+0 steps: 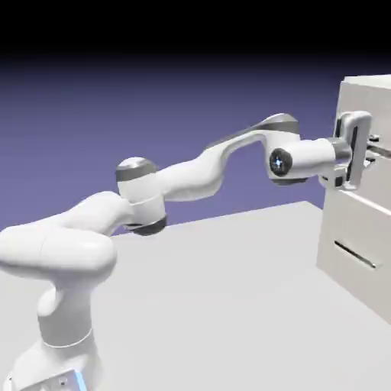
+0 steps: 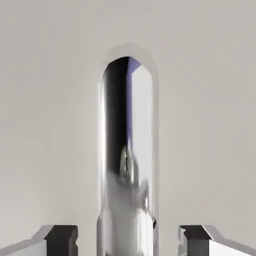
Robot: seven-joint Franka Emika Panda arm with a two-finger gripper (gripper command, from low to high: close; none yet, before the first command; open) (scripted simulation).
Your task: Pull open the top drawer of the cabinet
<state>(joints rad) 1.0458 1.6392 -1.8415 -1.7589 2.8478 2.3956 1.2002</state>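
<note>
Off-white and boxy, the tall cabinet (image 1: 365,198) stands at the right edge of the exterior view, on the pale grey counter (image 1: 229,290), and my white arm reaches level across to its upper part. The top drawer (image 1: 374,107), the upper of two plain off-white fronts, sits directly ahead of the end effector (image 1: 369,147), which is pressed up close against that front. The matching lower drawer front (image 1: 359,244) with its own slim bar lies below and is not my concern.

In the hand view the shiny metal bar handle (image 2: 127,150) of the top drawer fills the middle of the picture, running from the bottom edge upward between the two dark grey fingertips (image 2: 61,239). There its long axis looks vertical, but that is only the roll of my wrist; in the exterior view the drawer handles lie horizontal. The fingers sit one on either side of the bar, across its length.

I read the end effector as still open around the bar handle, with a clear gap on either side of the bar.

What matters next, as I judge it: the drawer slides out along the line of my forearm, so the pull should go straight back toward the exterior view's left, square to the front. The drawer does not yet look drawn out.
</note>
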